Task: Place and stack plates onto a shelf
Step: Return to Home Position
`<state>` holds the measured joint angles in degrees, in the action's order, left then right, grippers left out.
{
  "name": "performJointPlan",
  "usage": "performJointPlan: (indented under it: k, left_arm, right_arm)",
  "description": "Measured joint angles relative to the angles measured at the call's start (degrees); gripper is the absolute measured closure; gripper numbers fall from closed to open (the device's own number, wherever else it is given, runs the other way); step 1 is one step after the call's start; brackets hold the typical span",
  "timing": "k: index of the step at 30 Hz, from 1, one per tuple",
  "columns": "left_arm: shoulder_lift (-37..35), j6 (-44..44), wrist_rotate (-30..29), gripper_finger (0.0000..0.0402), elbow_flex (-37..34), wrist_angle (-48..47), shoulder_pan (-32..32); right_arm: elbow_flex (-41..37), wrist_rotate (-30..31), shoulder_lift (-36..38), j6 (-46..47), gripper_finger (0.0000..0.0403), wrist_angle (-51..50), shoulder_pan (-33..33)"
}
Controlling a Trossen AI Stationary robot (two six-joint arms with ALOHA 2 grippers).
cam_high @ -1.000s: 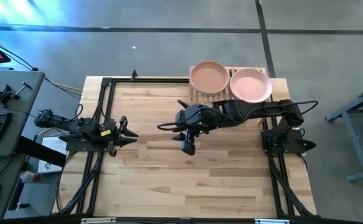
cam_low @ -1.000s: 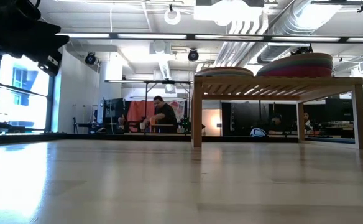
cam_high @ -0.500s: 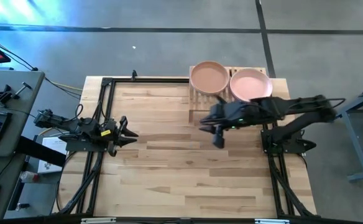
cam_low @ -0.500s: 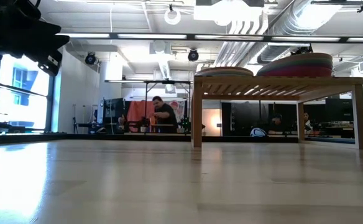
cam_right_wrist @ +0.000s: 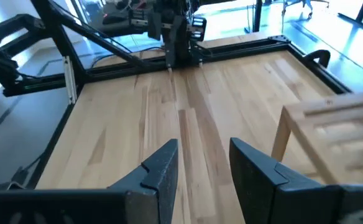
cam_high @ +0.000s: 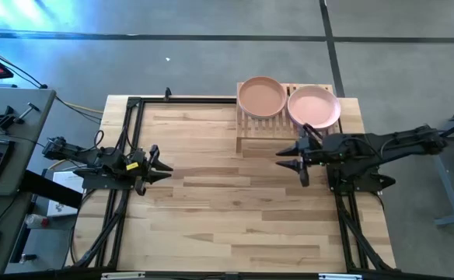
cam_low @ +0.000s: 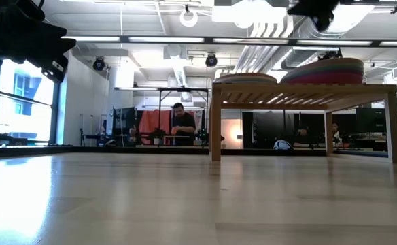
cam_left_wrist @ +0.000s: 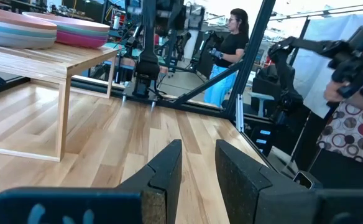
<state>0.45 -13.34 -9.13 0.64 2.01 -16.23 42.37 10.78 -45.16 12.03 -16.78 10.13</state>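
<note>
Both pairs of jaws hover over the tabletop (cam_high: pixel 211 225), slightly parted and empty: left jaws at its left side, right jaws just near of the shelf (cam_high: pixel 250 128). On that far shelf, two stacks of plates sit side by side: brown-topped stack (cam_high: pixel 261 97) left, pink-topped stack (cam_high: pixel 314 106) right.

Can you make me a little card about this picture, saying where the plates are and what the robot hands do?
Shelf: on the table, right arm's side
Brown plate: tops the shelf's left stack
Pink plate: tops its right stack
Left gripper: open, empty, above the table
Right gripper: open, empty, in front of the shelf
</note>
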Motion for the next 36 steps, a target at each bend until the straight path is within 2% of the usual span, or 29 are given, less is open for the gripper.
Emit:
performJointPlan:
  k: [6,13,28,32,36]
  left_arm:
    - [0.0,0.01,0.0,0.0316,0.0,0.01,0.0]
    - [0.0,0.04,-0.02,0.0316,0.0,0.01,0.0]
    - [0.0,0.01,-0.03,0.0316,0.02,-0.01,0.01]
    - [0.0,0.01,-0.02,0.0316,0.02,0.01,0.02]
    - [0.01,0.01,-0.04,0.0316,0.02,0.01,0.02]
  right_arm:
    - [-14.32,-0.08,10.52,2.76,0.0279,7.34,0.0]
    - [-25.66,-0.22,22.46,4.44,0.0279,13.68,0.0]
    - [-35.44,-1.76,41.62,0.46,0.0279,14.8,-0.02]
    - [-37.51,-2.29,45.11,-0.44,0.0279,14.82,-0.01]
    - [-38.73,-3.0,44.77,0.57,0.0279,14.8,-0.01]
